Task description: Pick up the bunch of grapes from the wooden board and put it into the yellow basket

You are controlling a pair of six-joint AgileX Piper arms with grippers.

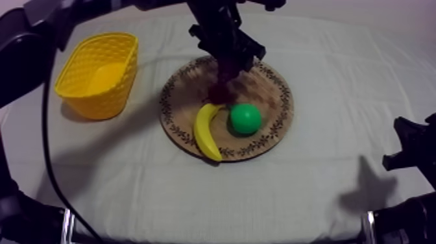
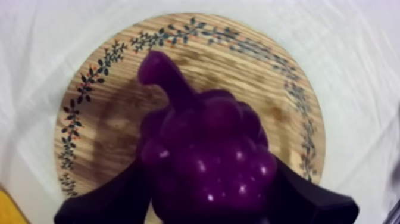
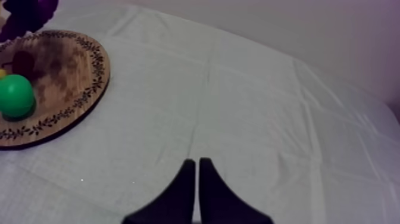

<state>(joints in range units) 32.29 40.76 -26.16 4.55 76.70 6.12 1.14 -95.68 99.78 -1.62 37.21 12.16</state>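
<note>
Purple and glossy, the moulded toy bunch of grapes [image 2: 208,149] sits clamped between the two black fingers [image 2: 101,199] of my left gripper [image 2: 208,196], which is closed round its lower half, one finger on each flank, with the stubby stem pointing away from the wrist. Below it lies the round wooden board with a patterned leaf rim [image 2: 238,65], and the soft shadow on the wood under the bunch suggests the grapes hang clear of the board rather than rest on it. From above, the left arm reaches in from the far side and ends over the board's far half, while a yellow toy banana [image 1: 206,130] and a green round toy fruit [image 1: 245,119] lie side by side on the near half. The yellow woven-look plastic basket [image 1: 97,97] stands on the grey-white cloth [image 1: 311,188] to the left of the board, apart from it and with nothing visible inside. My right gripper [image 3: 196,179] hovers low over bare cloth well away from the board, its fingers pressed together on nothing. I judge the pick as made and the carry as the step in hand. The next move calls for raising the bunch enough to clear the basket's rim, swinging it leftward over the opening, and only then parting the fingers.
</note>
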